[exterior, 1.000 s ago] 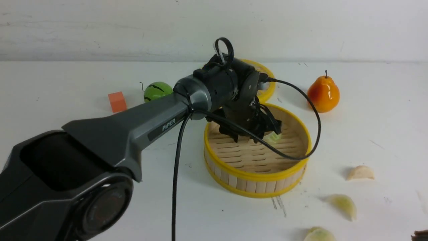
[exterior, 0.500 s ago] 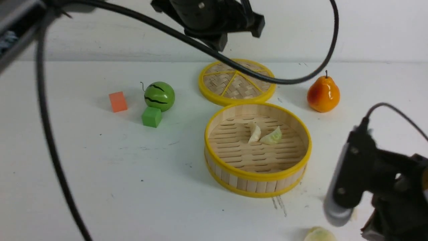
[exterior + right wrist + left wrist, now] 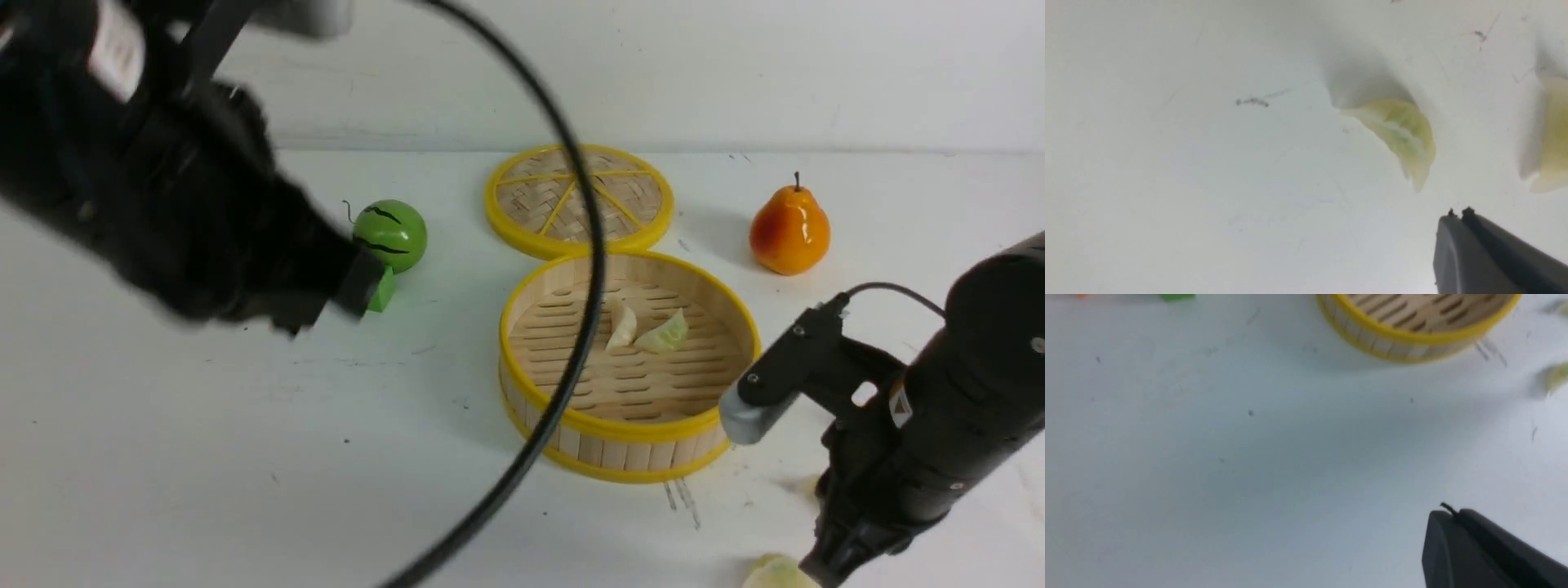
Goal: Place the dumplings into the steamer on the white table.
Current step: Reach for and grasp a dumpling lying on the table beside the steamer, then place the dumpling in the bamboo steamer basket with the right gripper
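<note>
withdrawn left gripper (image 3: pixel 1447 511) and right gripper (image 3: pixel 1458 214) are closed, empty; steamer (image 3: pixel 630 429) holds two dumplings (image 3: pixel 622 326).

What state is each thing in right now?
steamer, uncovered.
lid, off, flat on the table behind the steamer.
cream dumpling, in steamer.
green dumpling, in steamer.
loose dumpling, on table, outside steamer.
left gripper, shut, empty.
right gripper, shut, empty.

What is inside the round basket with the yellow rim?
Two things lie on the slatted floor of the steamer: a cream dumpling and a pale green dumpling beside it. A black cable crosses in front and hides a thin strip of the floor.
</note>
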